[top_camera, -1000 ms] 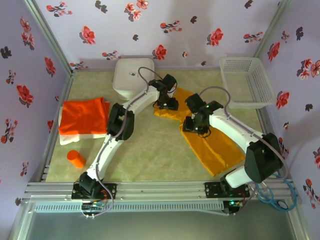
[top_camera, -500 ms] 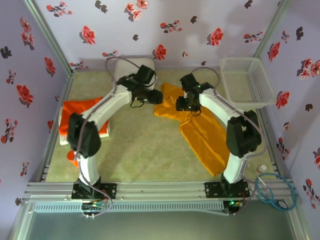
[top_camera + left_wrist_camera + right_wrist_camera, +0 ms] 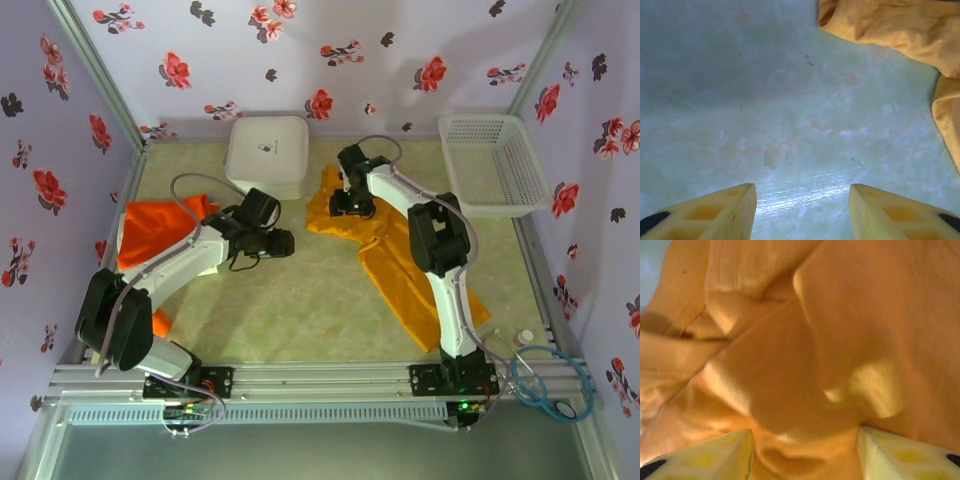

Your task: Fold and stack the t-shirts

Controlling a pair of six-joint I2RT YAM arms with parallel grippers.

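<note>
A white rounded-square box [image 3: 266,150] sits at the far edge of the pale green marbled surface [image 3: 320,300]. A white lattice basket [image 3: 495,165] fills the far right corner. A small orange cylinder [image 3: 162,323] stands near the front left.

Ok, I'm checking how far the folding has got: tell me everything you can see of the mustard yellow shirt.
The mustard yellow shirt is soft, plain cloth, unfolded. It lies on the table right of centre as a long crumpled strip running from the far middle toward the near right. Its far end is bunched in folds, with the right end effector close over it, jaws apart.
</note>
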